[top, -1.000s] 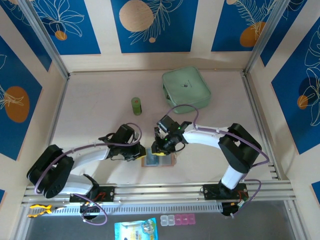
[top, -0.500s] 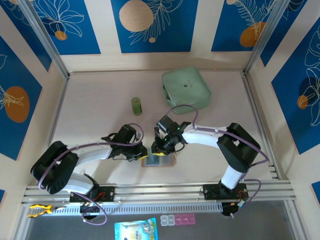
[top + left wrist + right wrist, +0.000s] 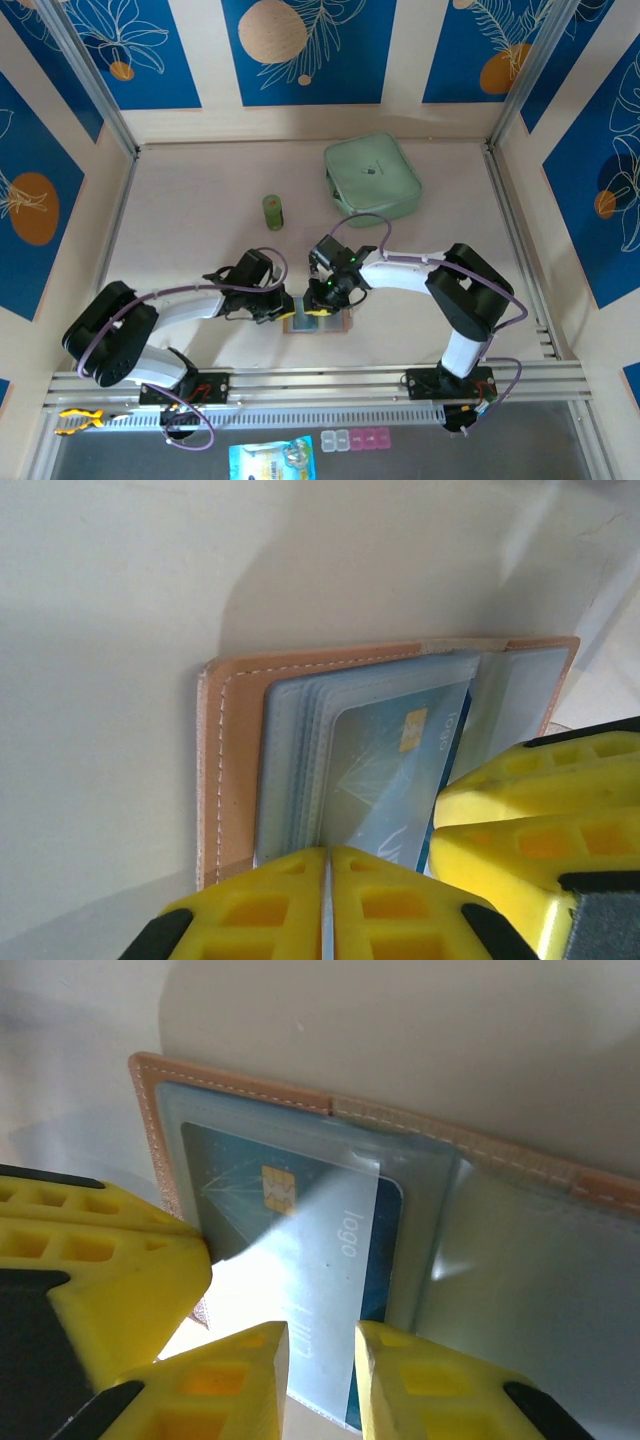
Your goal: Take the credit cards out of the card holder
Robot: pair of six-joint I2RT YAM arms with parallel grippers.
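The card holder (image 3: 318,322) lies open and flat on the bench (image 3: 190,230), its long axis running left to right, and both my arms crowd over it. My left jaws sit at the holder's left end, pads (image 3: 250,920) pressed together with no gap. I cannot tell whether they pinch a thin sleeve edge. My right jaws stand over the holder's middle with a narrow gap between the pads (image 3: 400,1380). In that gap lies the end of a blue card (image 3: 290,1210) under its clear sleeve, but I cannot tell that they grip it. The card's long axis points straight at my right jaws, so I judge that arm the nearer one for the pull, with the left pinning the holder. The card shows a gold chip and the word "logo"; nothing else reads.
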